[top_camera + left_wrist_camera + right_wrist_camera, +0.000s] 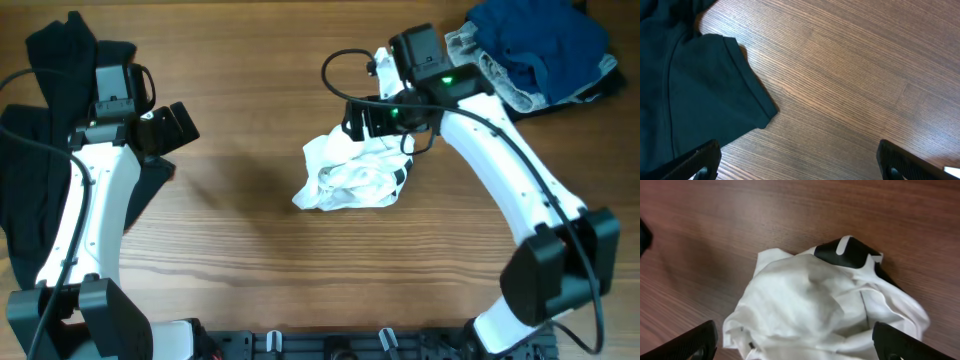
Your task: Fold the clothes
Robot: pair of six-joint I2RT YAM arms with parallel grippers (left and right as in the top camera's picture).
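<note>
Right gripper (795, 341) of mine hangs with its jaws spread wide, gripping nothing, directly over the clothes (800, 300), a white heap crumpled near the middle of the table (250, 260), with a black logo patch (850, 252) showing at one edge. Left gripper (799, 160) is likewise wide apart and empty, over bare wood just beside a dark garment (690, 90) at my left side, well apart from the white heap. I judge the folding proper is not yet begun: the piece is bunched, with no hem, sleeve or corner lying flat, so the step in hand is spreading it out. The next move, as I see it, calls for finding a true edge rather than a pinch of the mound's top, lowering onto it, closing, and drawing it outward. My left would have to cross over for the opposite edge, since one grip would likely only drag the bundle. The surface is smooth wood-grain board, which should let fabric slide. A blue pile (540, 45) sits at the far right corner; nothing of the room beyond shows.
</note>
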